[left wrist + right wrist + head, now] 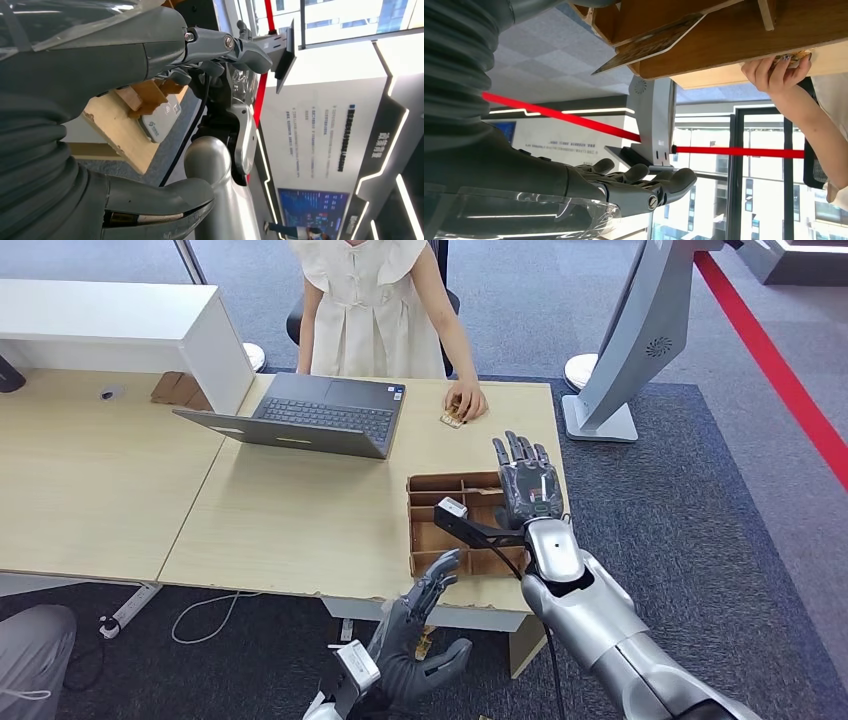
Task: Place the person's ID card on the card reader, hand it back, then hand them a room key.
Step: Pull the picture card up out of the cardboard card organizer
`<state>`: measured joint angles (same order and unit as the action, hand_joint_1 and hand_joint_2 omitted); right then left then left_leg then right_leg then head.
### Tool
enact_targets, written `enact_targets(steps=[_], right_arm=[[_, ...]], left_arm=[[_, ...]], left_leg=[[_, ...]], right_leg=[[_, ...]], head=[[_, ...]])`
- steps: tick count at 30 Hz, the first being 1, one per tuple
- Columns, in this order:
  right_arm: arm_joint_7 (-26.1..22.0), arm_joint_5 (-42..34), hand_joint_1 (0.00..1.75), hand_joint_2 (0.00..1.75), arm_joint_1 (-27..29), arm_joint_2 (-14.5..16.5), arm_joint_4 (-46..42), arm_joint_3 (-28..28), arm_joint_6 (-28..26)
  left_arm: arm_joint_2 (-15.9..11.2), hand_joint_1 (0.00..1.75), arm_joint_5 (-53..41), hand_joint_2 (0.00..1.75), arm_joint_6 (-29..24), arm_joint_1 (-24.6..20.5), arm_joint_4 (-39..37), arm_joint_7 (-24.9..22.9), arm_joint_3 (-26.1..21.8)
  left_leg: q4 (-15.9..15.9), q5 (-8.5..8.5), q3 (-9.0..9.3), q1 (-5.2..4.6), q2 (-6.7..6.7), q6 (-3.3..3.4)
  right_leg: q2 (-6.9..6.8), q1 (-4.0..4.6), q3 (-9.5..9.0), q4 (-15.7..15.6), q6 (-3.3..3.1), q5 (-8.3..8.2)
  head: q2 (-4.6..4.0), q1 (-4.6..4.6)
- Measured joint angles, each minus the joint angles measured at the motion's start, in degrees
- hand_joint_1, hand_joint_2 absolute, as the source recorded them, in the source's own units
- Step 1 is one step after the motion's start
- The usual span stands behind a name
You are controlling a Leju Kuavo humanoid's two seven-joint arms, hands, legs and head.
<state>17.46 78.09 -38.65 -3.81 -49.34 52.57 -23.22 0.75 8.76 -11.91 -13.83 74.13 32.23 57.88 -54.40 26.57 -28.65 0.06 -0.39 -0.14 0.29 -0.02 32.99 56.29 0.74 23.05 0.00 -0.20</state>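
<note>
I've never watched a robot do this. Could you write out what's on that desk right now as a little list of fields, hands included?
Person's hand: rests on a small card at the desk's far edge
Right hand: open, fingers spread, palm down over the wooden tray, short of the card
Left hand: open, holds nothing, raised at the desk's near edge
Laptop: open, left of the card
Card reader: cannot pick it out for sure
Task stage: card not yet taken
</note>
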Motion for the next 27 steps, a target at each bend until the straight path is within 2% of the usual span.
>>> enact_targets(steps=[3,4,6,8,10,18,27], right_arm=[[0.0,-0.3,0.00,1.75,0.0,0.0,0.0,0.0,0.2],[0.0,-0.4,0.07,1.75,0.0,-0.1,0.0,0.0,0.3],[0.0,-0.8,0.57,1.75,0.0,-0.1,0.0,0.0,0.5],[0.0,-1.0,1.37,1.75,0.0,-0.1,0.0,0.0,0.8],[0.0,-1.1,1.75,1.75,0.0,-0.1,0.0,0.0,1.1],[-0.4,-4.6,1.75,1.75,0.0,-0.9,-0.1,0.2,2.7],[-0.2,-6.1,1.75,1.75,0.0,-2.0,0.0,0.2,1.9]], left_arm=[[0.1,0.00,0.0,1.75,0.3,-0.1,-0.2,0.0,0.0],[0.1,0.00,0.0,1.75,0.4,-0.1,-0.3,0.0,0.0],[0.2,0.00,0.0,1.75,0.7,-0.1,-0.4,0.0,0.0],[0.2,0.00,0.0,1.75,0.8,-0.2,-0.4,0.0,0.0],[0.2,0.00,0.0,1.75,0.9,-0.2,-0.5,0.0,0.1],[0.3,0.00,0.0,1.75,1.9,-0.5,-1.0,0.0,0.4],[0.4,0.00,0.0,1.75,2.7,-0.7,-1.5,-0.1,0.7]], left_leg=[[0.0,0.00,0.00,0.00,0.00,0.00],[0.0,0.00,0.00,0.00,0.00,0.00],[0.0,0.00,0.00,0.00,0.00,0.00],[0.0,0.00,0.00,0.00,0.00,0.00],[0.0,0.00,0.00,0.00,0.00,0.00],[0.0,0.00,0.00,0.00,0.00,0.00],[0.0,0.00,0.01,0.00,0.00,0.00]], right_leg=[[0.00,0.00,0.00,0.0,0.00,0.00],[0.00,0.00,0.00,0.0,0.00,0.00],[0.00,0.00,0.00,0.0,0.00,0.00],[0.00,0.00,0.00,0.0,0.00,0.00],[0.00,0.00,0.00,0.0,0.00,0.00],[0.00,0.00,0.00,0.0,0.00,0.00],[0.00,0.00,0.00,0.0,0.00,0.00]], head=[[0.00,0.01],[0.00,0.01],[0.00,0.00],[0.00,0.00],[0.00,0.00],[0.00,0.01],[0.01,0.01]])
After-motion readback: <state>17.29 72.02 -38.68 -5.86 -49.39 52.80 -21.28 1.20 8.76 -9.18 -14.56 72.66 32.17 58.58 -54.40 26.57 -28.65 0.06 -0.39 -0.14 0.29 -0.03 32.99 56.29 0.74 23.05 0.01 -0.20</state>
